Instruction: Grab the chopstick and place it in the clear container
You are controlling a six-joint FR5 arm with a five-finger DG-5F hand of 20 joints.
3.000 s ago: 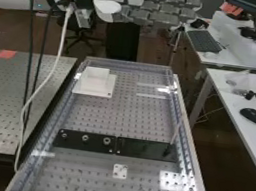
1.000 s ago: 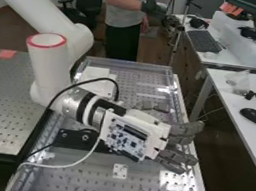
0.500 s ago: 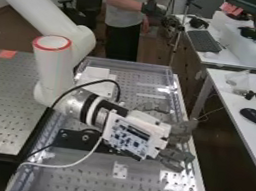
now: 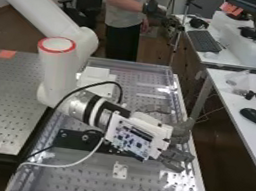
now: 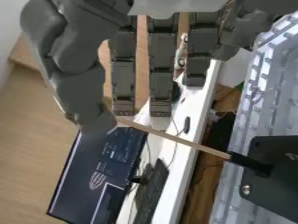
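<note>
My open hand (image 5: 161, 75), thumb near the chopstick (image 5: 174, 138): I should pinch evenly, then draw it out lengthwise.

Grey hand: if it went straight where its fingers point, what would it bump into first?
Probably the chopstick, crossing just past the hand in the wrist view, but depth is unclear, so it might miss.

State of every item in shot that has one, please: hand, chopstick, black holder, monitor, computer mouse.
Hand: open, fingers extended.
Chopstick: one end in the holder, the other by the thumb.
Black holder: occupied by the chopstick.
Monitor: on.
Computer mouse: resting on the white table.
</note>
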